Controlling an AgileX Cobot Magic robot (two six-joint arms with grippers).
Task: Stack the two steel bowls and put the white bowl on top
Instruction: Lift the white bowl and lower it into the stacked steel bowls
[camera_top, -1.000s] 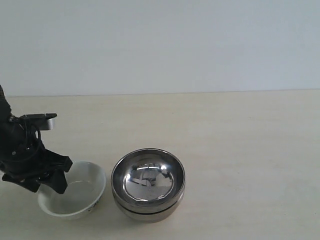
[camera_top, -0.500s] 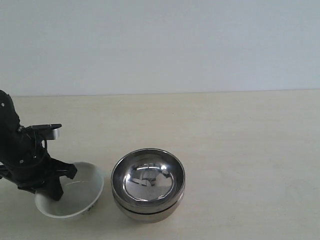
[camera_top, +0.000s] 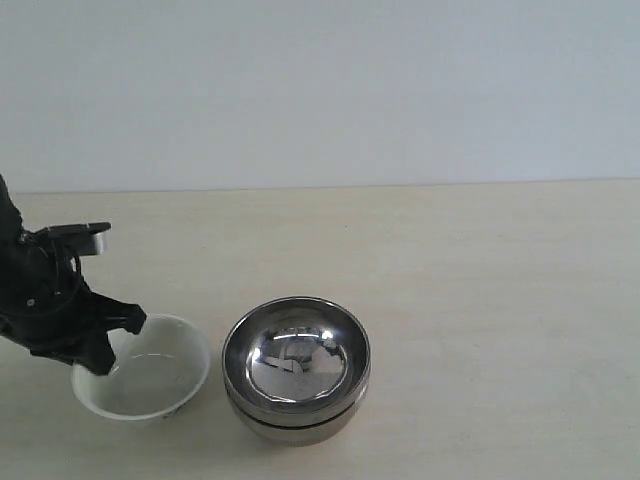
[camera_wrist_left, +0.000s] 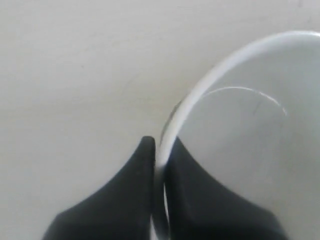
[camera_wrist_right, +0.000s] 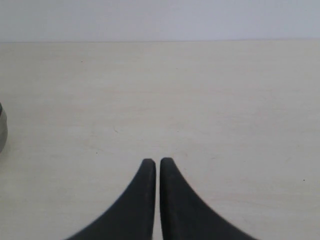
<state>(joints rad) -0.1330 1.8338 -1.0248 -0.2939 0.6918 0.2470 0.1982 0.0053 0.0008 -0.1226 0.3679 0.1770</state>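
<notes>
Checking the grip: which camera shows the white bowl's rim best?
Left wrist view: the left gripper pinches the rim of the white bowl close up. The exterior view shows most of the bowl, pinch hidden by the gripper. The right wrist view misses it.

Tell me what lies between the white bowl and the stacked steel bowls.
Nothing lies there. In the exterior view, only a narrow strip of bare table separates the white bowl from the steel bowls.
</notes>
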